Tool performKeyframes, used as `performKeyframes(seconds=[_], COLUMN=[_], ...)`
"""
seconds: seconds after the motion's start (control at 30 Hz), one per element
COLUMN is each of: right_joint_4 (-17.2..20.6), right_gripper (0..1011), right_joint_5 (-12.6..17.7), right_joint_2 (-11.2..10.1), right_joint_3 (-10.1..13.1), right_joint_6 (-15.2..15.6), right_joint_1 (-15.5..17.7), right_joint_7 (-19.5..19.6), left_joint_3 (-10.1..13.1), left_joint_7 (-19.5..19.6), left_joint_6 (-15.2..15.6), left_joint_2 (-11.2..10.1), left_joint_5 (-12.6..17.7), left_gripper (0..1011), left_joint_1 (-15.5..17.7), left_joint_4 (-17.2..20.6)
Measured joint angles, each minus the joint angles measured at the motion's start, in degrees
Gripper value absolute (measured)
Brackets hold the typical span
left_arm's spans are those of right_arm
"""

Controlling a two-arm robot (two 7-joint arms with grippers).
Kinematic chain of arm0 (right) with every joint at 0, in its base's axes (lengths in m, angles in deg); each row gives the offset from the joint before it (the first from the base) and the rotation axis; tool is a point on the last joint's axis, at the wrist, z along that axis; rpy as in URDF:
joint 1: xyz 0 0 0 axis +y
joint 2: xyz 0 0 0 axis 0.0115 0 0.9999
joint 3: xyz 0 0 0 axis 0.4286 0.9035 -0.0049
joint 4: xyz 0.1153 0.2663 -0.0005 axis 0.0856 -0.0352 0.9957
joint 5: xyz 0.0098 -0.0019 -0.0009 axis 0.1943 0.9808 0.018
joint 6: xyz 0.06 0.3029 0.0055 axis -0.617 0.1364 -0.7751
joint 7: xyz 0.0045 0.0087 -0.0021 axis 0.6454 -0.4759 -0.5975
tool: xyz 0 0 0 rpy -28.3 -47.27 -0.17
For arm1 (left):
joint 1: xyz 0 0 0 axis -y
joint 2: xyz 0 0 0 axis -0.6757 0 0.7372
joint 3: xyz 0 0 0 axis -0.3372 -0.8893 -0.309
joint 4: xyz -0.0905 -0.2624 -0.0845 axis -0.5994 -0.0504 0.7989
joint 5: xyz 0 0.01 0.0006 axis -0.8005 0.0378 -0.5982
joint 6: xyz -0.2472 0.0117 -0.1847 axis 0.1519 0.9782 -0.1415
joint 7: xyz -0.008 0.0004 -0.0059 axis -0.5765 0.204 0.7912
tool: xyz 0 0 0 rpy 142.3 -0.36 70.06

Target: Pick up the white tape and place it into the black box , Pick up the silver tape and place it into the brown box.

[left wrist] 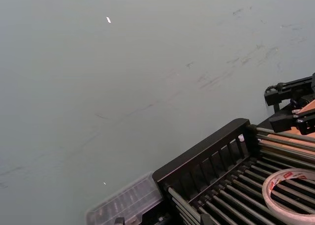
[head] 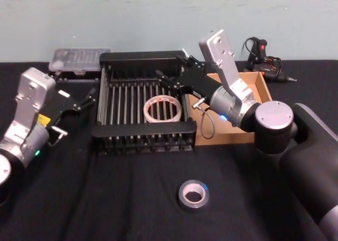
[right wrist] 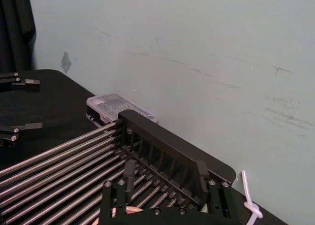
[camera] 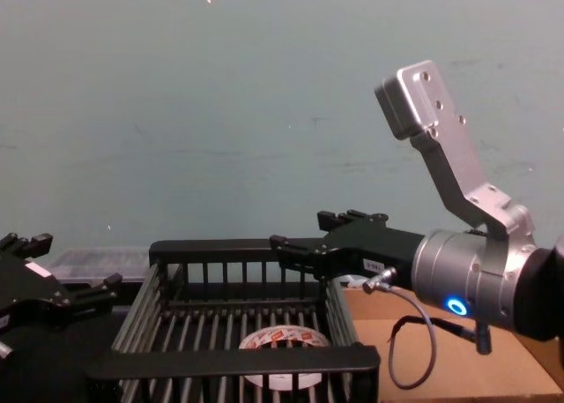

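The black box [head: 142, 133] already holds the white tape [head: 163, 108] flat on its slatted floor, and the right gripper [head: 170, 76] hangs over the box's far right corner with its fingers apart and empty, so a low sideways exit could catch the thick rim or the brown box [head: 262, 88] just beside it. The silver tape [head: 193, 194] lies well apart on open cloth nearer the robot, with free room all around, while the left gripper [head: 87, 100] waits open left of the crate.
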Motion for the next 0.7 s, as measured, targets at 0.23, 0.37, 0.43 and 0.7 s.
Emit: performKeyframes(seconds=[0.23, 0.37, 0.43, 0.7], right_joint_4=[0.0, 0.0, 0.0, 1.4], right_gripper=[929, 1002, 1000, 1000], right_joint_5=[0.0, 0.0, 0.0, 0.0], right_joint_2=[0.0, 0.0, 0.0, -0.7], right_joint_3=[0.0, 0.0, 0.0, 0.4], right_joint_6=[0.0, 0.0, 0.0, 0.7], right_joint_1=[0.0, 0.0, 0.0, 0.8], right_joint_7=[0.0, 0.0, 0.0, 0.2], left_joint_3=[0.0, 0.0, 0.0, 0.0], left_joint_7=[0.0, 0.0, 0.0, 0.0], left_joint_6=[0.0, 0.0, 0.0, 0.0], left_joint_2=[0.0, 0.0, 0.0, 0.0], left_joint_5=[0.0, 0.0, 0.0, 0.0], left_gripper=[1001, 1001, 1001, 1002], left_joint_1=[0.0, 0.0, 0.0, 0.0], left_joint_4=[0.0, 0.0, 0.0, 0.0])
